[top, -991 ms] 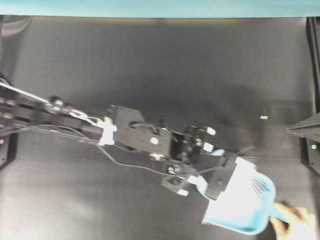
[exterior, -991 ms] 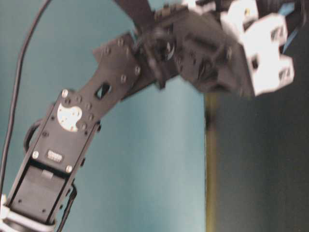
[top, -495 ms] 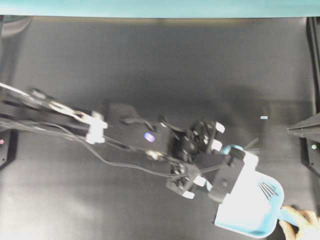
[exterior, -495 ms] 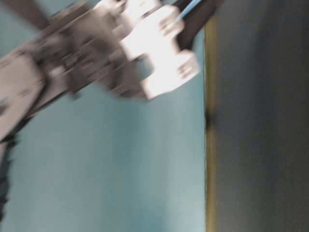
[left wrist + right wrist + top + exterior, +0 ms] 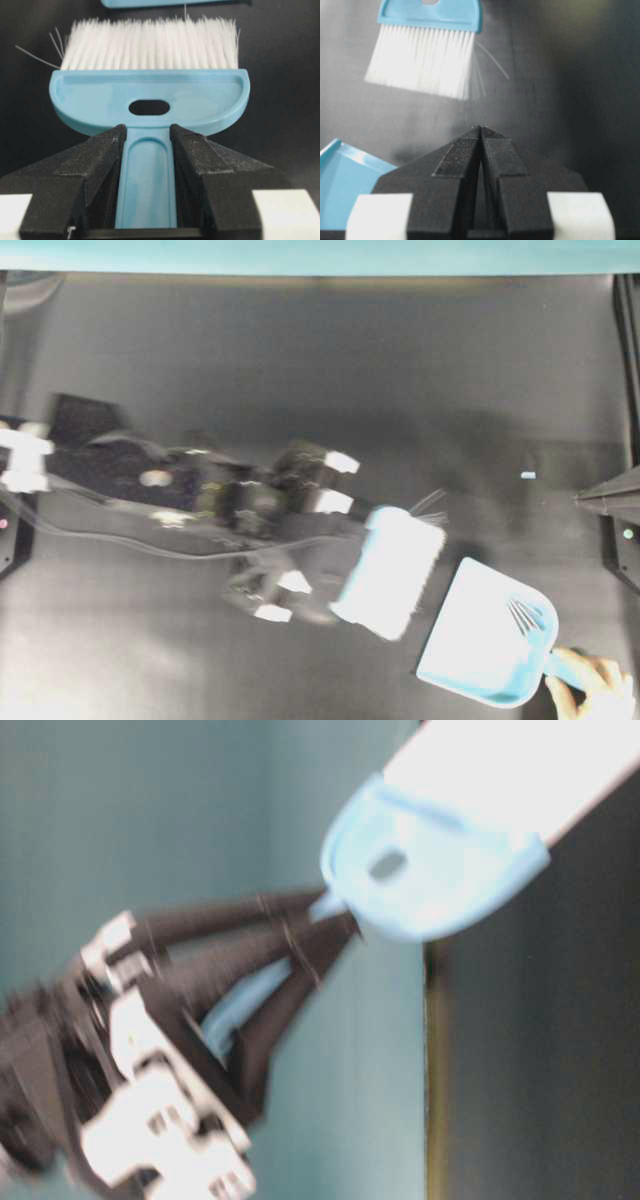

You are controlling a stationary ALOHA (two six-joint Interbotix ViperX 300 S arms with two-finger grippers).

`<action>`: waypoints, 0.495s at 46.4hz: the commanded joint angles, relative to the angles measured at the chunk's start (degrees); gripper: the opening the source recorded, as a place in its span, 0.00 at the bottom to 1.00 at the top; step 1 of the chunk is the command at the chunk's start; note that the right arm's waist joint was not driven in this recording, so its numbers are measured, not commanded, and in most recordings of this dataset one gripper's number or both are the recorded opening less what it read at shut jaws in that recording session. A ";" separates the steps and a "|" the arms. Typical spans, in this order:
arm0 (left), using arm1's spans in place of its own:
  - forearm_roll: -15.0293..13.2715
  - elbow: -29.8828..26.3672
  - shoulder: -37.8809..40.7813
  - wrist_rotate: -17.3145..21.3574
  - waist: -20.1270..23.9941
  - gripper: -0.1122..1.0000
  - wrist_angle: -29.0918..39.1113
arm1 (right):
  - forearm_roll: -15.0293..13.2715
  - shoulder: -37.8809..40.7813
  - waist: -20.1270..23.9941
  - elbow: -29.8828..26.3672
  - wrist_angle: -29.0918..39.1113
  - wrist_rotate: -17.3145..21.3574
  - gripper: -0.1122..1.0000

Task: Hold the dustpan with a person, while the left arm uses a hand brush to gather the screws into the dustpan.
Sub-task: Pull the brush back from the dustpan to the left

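Screws (image 5: 522,616) lie fanned inside smooth plastic dustpan (image 5: 480,650).

the left arm (image 5: 190,495) and brush (image 5: 390,570) are smeared by blur from overhead, so the grip cannot be read there. the hand (image 5: 595,690) is cut off at the corner, with only the fingers on the dustpan (image 5: 485,650) handle visible. the screws (image 5: 522,616), near the hand in the pan's back, are too small to count.
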 commanded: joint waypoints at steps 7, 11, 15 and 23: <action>0.09 16.00 -11.60 -6.94 1.93 0.38 -15.82 | -0.09 0.26 0.00 -0.35 -0.44 -0.35 0.10; 0.09 21.45 -14.77 -9.67 2.90 0.38 -20.65 | -0.09 0.18 0.00 -0.35 -0.44 -0.35 0.10; 0.09 25.49 -16.61 -10.90 3.60 0.38 -23.47 | -0.09 0.26 0.00 -0.35 -0.44 -0.26 0.10; 0.09 30.50 -15.82 -11.69 4.48 0.38 -27.25 | -0.09 0.26 0.00 -0.35 -0.44 -0.26 0.10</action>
